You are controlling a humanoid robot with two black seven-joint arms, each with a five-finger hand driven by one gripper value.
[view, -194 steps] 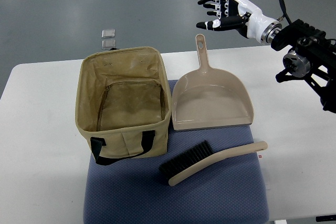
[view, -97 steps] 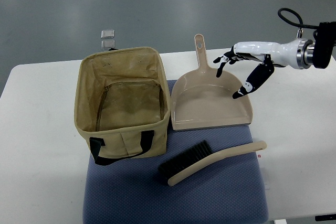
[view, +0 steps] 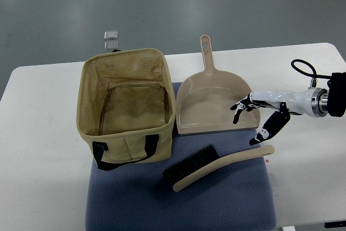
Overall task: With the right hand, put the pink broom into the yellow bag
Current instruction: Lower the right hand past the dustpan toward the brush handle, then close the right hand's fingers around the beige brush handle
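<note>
The broom (view: 216, 166) is pale pink-beige with black bristles and lies flat on the blue mat, its handle end pointing right at about mid-table. My right hand (view: 254, 120) hovers just above that handle end, fingers spread downward and holding nothing. The yellow-tan fabric bag (view: 127, 106) stands upright and wide open on the left part of the mat, with black handles at its near side. Its inside looks empty. The left arm is out of sight.
A matching beige dustpan (view: 216, 106) lies between bag and hand, its handle pointing away. The blue mat (view: 178, 198) covers the table's near middle. Two small metal squares (view: 112, 39) sit on the floor beyond the white table (view: 38, 133).
My right hand has dropped from high above the table's far edge, crossed over the dustpan and come down close to the broom handle's end, turning its fingers downward.
</note>
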